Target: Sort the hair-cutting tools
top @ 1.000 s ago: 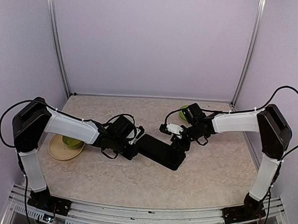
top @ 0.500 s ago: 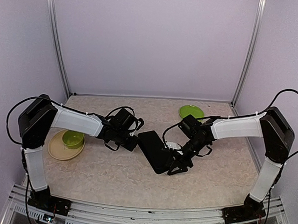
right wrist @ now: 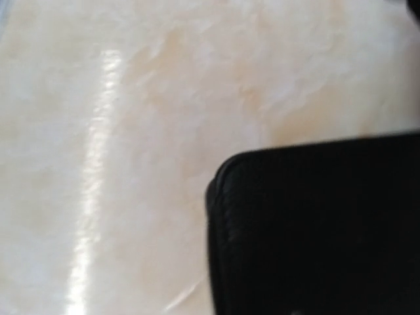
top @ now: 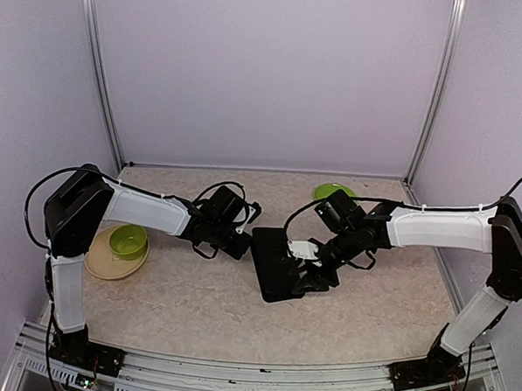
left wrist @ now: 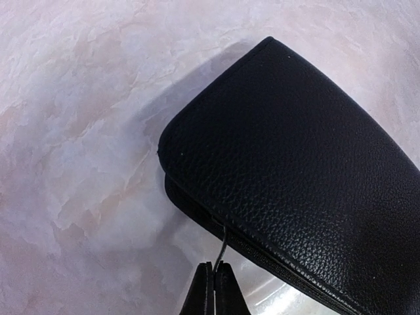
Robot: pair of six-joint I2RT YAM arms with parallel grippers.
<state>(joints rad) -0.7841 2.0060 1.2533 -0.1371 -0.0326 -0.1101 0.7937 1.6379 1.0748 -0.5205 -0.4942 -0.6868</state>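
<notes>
A large flat black case (top: 273, 264) lies on the table between my arms. It also fills the left wrist view (left wrist: 308, 170) and the lower right of the right wrist view (right wrist: 321, 230). My left gripper (left wrist: 215, 268) is shut on the case's thin zipper pull (left wrist: 222, 244) at the case's far left corner (top: 245, 244). My right gripper (top: 314, 275) sits at the case's right edge. Its fingers do not show in its own view. No scissors or hair clips are in view.
A green bowl (top: 128, 238) stands on a tan plate (top: 104, 264) at the left. A green plate (top: 328, 192) lies at the back right, behind the right arm. Purple walls close in the back and sides.
The case has swung round from lying slantwise to nearly lengthwise. My left gripper has moved farther away and right with the zipper pull. The right arm has moved its gripper toward the front.
</notes>
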